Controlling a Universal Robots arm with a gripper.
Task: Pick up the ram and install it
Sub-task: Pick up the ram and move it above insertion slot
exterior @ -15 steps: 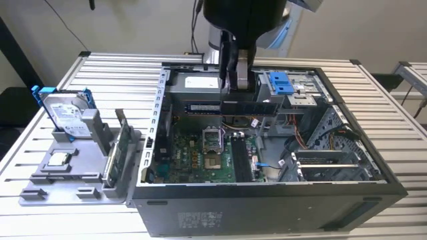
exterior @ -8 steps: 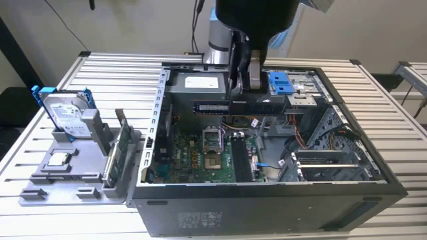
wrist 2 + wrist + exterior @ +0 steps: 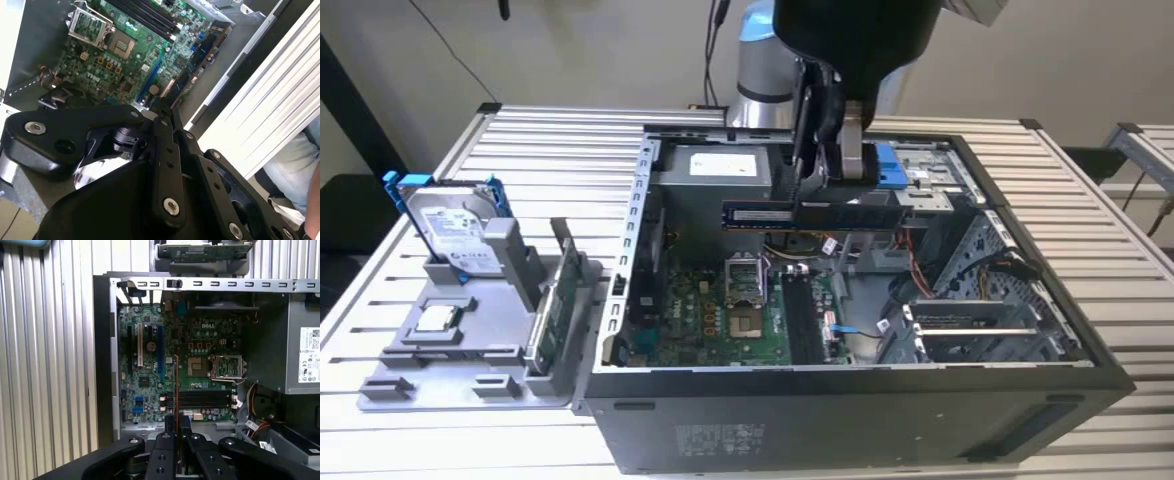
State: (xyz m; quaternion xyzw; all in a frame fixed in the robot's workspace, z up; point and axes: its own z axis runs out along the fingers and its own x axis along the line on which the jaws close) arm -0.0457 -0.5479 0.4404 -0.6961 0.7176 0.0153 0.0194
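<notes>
In the exterior view the ram (image 3: 761, 214), a long thin dark blue stick, hangs level above the open computer case (image 3: 627, 250). My gripper (image 3: 831, 200) is shut on its middle from above. In the first wrist view the ram (image 3: 176, 385) shows edge-on as a thin line running out from between the fingers of the gripper (image 3: 176, 427). It hangs over the green motherboard (image 3: 150, 375), crossing the black memory slots (image 3: 199, 400). Those slots (image 3: 801, 315) lie well below the stick, near the case's front. In the second wrist view the black gripper linkage (image 3: 160, 150) covers the held stick.
A grey fixture tray (image 3: 454, 350) at the exterior view's left holds a silver hard drive (image 3: 454, 235) in a blue bracket and an upright green card (image 3: 563, 300). Inside the case are the power supply (image 3: 720, 165), the processor socket (image 3: 744, 290) and loose cables (image 3: 947, 270). A person's clothing (image 3: 295, 160) shows beside the table.
</notes>
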